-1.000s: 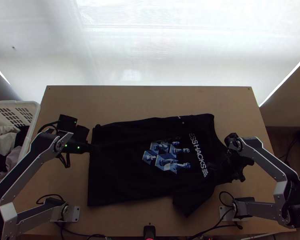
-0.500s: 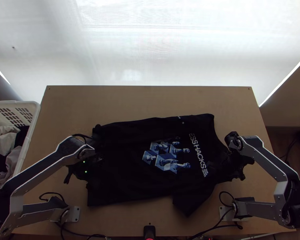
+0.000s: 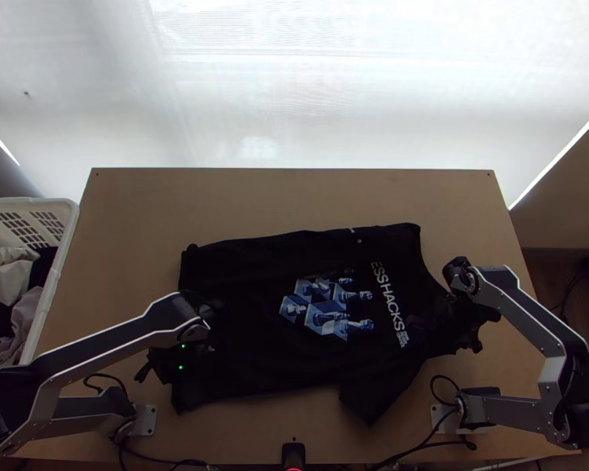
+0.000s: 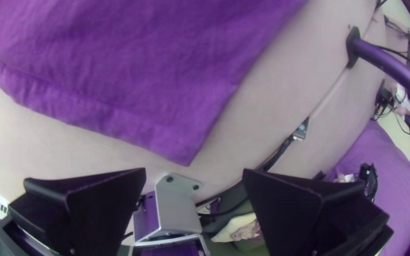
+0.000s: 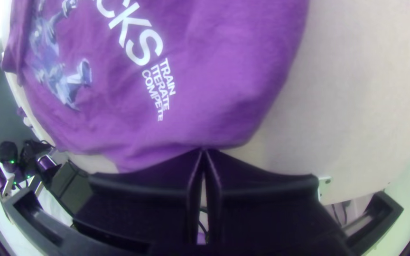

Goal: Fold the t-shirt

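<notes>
The black t-shirt (image 3: 255, 345) lies spread, print up, its hem towards the left and a sleeve pointing at the near edge. Over its near left part is my left gripper (image 3: 196, 361). In the left wrist view the left gripper (image 4: 194, 171) is open, with a hem corner of the t-shirt (image 4: 138, 85) just beyond the gap between its fingertips. At the collar end stands my right gripper (image 3: 434, 330). In the right wrist view the right gripper (image 5: 204, 150) has its fingertips together on the edge of the t-shirt (image 5: 214, 95), beside the print.
A white basket (image 3: 59, 275) with clothes stands off the table's left side. Bare wooden table (image 3: 294, 200) stretches beyond the shirt. A black post (image 3: 293, 454) stands at the near edge, with cables near both arm bases.
My left arm has swung from beside the hem's far part towards the near left corner of the t-shirt. The right arm has barely moved.
</notes>
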Robot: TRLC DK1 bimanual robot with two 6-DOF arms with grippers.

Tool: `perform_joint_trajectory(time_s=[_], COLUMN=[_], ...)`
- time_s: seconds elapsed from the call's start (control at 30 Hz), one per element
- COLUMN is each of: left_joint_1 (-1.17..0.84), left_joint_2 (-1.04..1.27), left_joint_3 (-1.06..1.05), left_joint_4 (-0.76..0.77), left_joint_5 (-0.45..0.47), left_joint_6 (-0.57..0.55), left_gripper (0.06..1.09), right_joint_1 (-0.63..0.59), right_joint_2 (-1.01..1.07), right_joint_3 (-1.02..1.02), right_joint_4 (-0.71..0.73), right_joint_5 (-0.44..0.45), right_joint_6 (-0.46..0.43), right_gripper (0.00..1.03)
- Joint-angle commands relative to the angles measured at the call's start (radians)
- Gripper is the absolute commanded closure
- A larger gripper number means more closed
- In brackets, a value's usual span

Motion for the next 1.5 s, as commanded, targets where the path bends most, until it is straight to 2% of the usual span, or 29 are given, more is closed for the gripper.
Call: perform_joint_trajectory(time_s=[0.0, 0.33, 0.6, 0.7, 0.93, 1.03, 1.27, 1.37, 1.47], left_joint_1=[-0.117, -0.117, -0.106, -0.101, -0.06, -0.037, 0.0, 0.081, 0.185], left_joint_2=[0.017, -0.02, 0.003, 0.018, 0.018, 0.02, -0.018, -0.08, -0.114], left_joint_3=[-0.042, -0.092, -0.092, -0.089, -0.076, -0.094, -0.056, 0.023, 0.104], left_joint_4=[-0.001, 0.165, 0.175, 0.185, 0.292, 0.347, 0.301, 0.252, 0.165], left_joint_5=[0.061, 0.059, 0.058, 0.052, 0.046, 0.043, 0.049, 0.095, 0.188], left_joint_6=[-0.032, -0.043, -0.06, -0.075, -0.127, -0.126, -0.107, -0.084, -0.04], left_gripper=[0.1, 0.1, 0.11, 0.25, 1.05, 1.05, 1.05, 1.05, 1.05], right_joint_1=[-0.005, -0.005, -0.005, -0.005, -0.006, -0.02, -0.032, -0.028, -0.045], right_joint_2=[-0.001, -0.002, -0.013, -0.015, -0.033, -0.042, -0.065, -0.076, -0.074], right_joint_3=[0.006, 0.008, 0.006, 0.006, 0.0, 0.003, 0.036, 0.054, 0.08], right_joint_4=[0.001, 0.001, 0.001, 0.001, -0.003, -0.013, -0.055, -0.067, -0.084], right_joint_5=[-0.001, -0.002, -0.002, -0.002, -0.002, -0.002, -0.016, -0.039, -0.05], right_joint_6=[-0.001, -0.005, -0.004, -0.004, -0.004, -0.005, -0.019, -0.027, -0.039], right_gripper=[1.0, 1.0, 1.0, 1.0, 1.0, 1.0, 1.0, 1.0, 1.0])
